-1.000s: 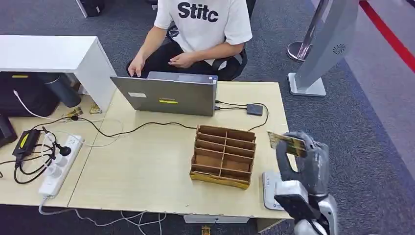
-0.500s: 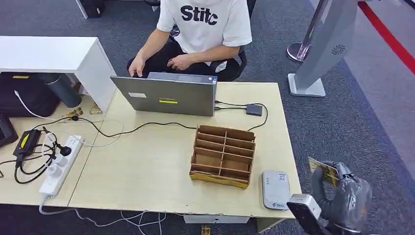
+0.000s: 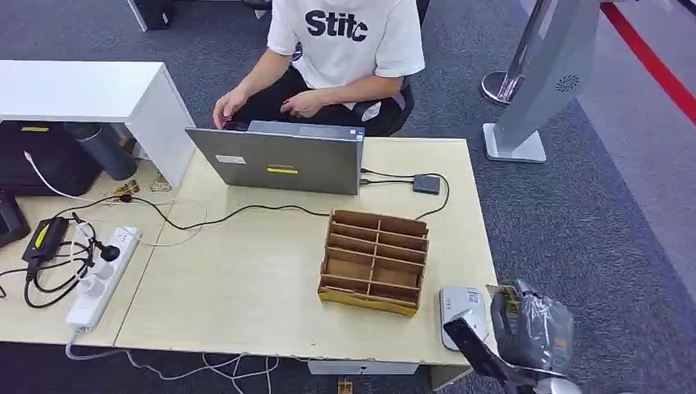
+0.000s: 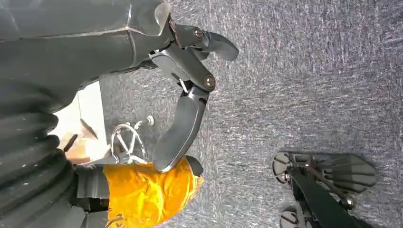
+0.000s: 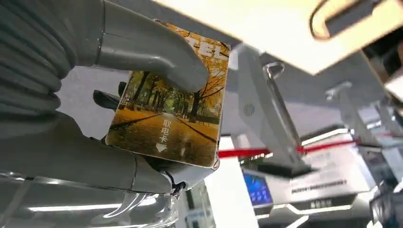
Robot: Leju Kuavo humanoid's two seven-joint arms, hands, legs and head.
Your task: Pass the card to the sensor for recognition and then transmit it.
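1. The right hand (image 3: 529,328) grips the card (image 5: 173,107) between thumb and fingers, at about 3 o'clock of the sensor (image 3: 461,313), seemingly just off the table (image 3: 246,279) edge.
2. The left hand (image 4: 185,95) holds nothing, fingers loosely apart.

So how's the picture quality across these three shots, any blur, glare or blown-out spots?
Head view: even light, sharp on the table, with the right hand slightly smeared. Right wrist view: the card is crisp, while the background behind it is soft and the pale surface above is overexposed. Left wrist view: the left hand is clear, and a bright patch beside the arm is washed out.
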